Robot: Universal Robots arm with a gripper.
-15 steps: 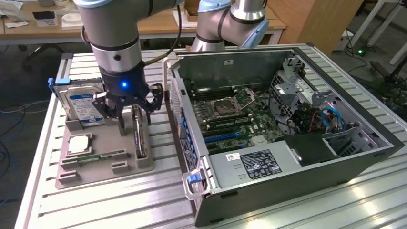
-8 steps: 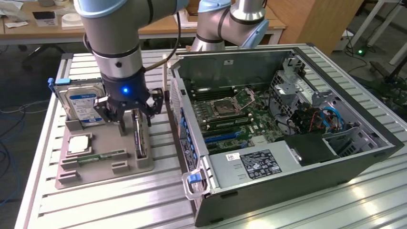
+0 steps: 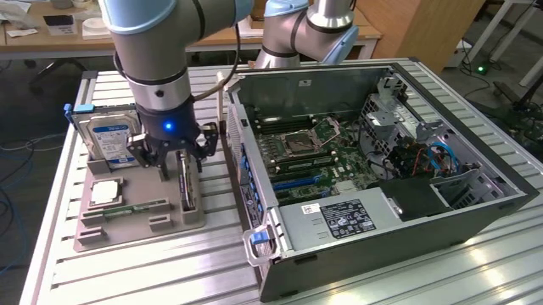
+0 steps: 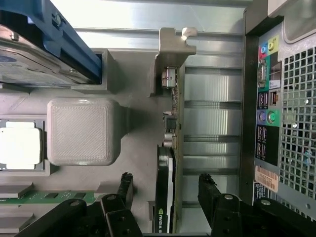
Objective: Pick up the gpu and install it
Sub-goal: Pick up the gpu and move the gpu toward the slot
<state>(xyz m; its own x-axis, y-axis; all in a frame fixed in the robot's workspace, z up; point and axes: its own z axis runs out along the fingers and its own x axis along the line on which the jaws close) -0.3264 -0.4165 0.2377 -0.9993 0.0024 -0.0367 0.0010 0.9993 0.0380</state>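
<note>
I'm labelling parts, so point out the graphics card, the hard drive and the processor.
graphics card [image 4: 162,197]: wrist view, black cooler edge.
hard drive [image 3: 110,138]: exterior view, blue label.
processor [image 3: 105,190]: exterior view, metal lid.

The gripper [image 4: 165,178] straddles the gpu [image 4: 170,148] with gaps; computer case [image 4: 276,123] close beside.

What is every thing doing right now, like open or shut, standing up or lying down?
gripper: open, straddling the gpu, not touching it.
gpu: standing on edge in the grey holder, not lifted.
hard drive: standing upright in the holder.
computer case: lying on its side, open.
processor chip: lying flat in the holder.
memory stick: lying flat in the holder.
</note>
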